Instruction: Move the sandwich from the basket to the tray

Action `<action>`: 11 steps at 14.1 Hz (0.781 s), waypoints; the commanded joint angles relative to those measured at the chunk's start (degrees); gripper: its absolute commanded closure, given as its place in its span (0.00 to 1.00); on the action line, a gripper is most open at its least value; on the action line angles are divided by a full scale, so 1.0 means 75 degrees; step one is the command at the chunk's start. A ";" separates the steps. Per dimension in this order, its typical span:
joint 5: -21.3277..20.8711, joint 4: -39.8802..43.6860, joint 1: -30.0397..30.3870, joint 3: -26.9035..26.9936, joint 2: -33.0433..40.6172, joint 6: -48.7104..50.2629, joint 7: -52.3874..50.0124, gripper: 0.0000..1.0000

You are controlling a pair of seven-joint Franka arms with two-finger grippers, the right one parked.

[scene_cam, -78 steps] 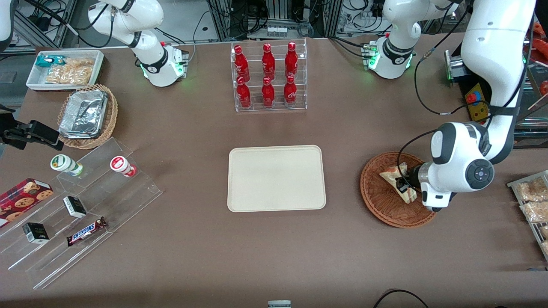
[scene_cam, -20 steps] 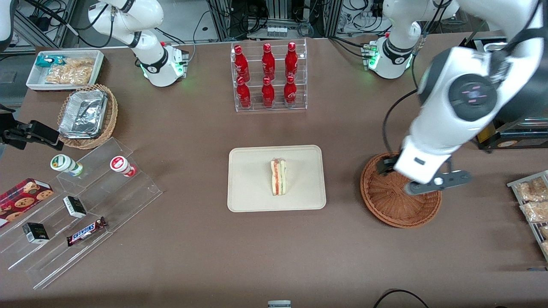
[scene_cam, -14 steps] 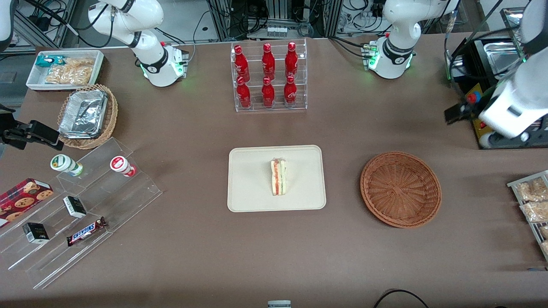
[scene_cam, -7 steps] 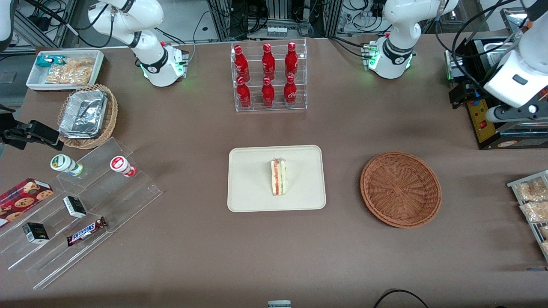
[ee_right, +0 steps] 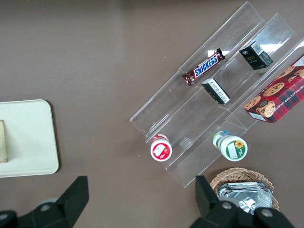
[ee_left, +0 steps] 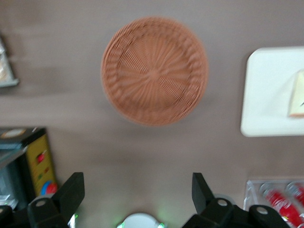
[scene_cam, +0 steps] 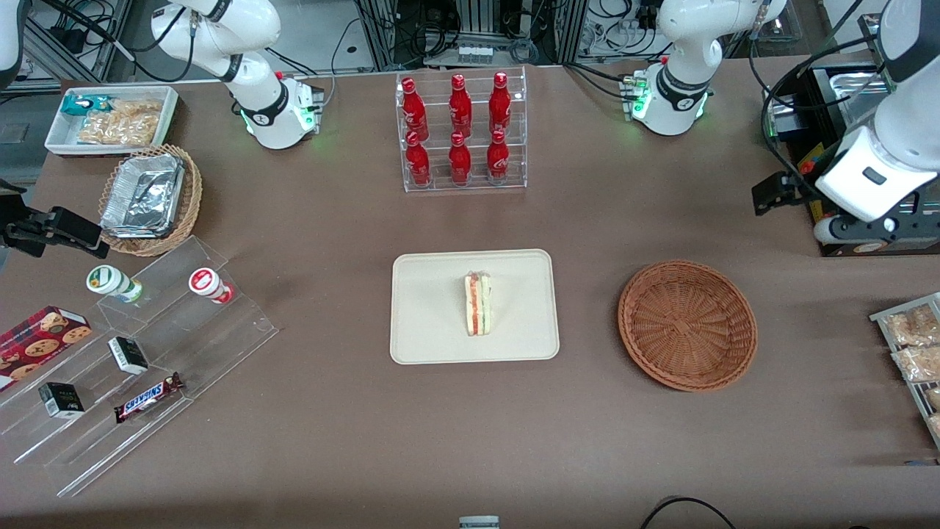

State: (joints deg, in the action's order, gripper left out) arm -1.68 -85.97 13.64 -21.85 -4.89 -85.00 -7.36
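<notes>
The sandwich (scene_cam: 478,304) stands on its edge on the cream tray (scene_cam: 433,323), red and green filling showing along its upper edge. The reddish-brown basket (scene_cam: 687,324) sits beside the tray toward the working arm's end and holds nothing. My left gripper (scene_cam: 874,229) hangs high over the table's edge at the working arm's end, farther from the front camera than the basket. The left wrist view looks down on the basket (ee_left: 154,71), the tray (ee_left: 266,95) and the sandwich (ee_left: 297,97), with the gripper (ee_left: 137,183) open and nothing between its fingers.
A clear rack of red bottles (scene_cam: 460,132) stands farther from the front camera than the tray. Toward the parked arm's end are acrylic steps with snacks (scene_cam: 139,353), a tan basket of foil containers (scene_cam: 150,198) and a white snack tray (scene_cam: 110,117). A rack of packets (scene_cam: 914,345) lies beside the basket.
The sandwich has gone from the basket, held in my gripper, to the tray, and the gripper has let go. The arm rose and withdrew to the working arm's end, shifting slightly in the last half second.
</notes>
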 commanded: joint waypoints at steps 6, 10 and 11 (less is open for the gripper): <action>0.0095 0.0271 0.0056 -0.0016 -0.0507 -0.0574 0.0067 0.00; 0.0118 0.0259 0.0056 -0.0016 -0.0531 -0.0585 0.0068 0.00; 0.0118 0.0248 0.0056 -0.0016 -0.0543 -0.0609 0.0056 0.00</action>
State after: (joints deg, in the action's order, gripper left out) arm -1.66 -85.22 13.68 -21.80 -8.46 -89.82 -7.10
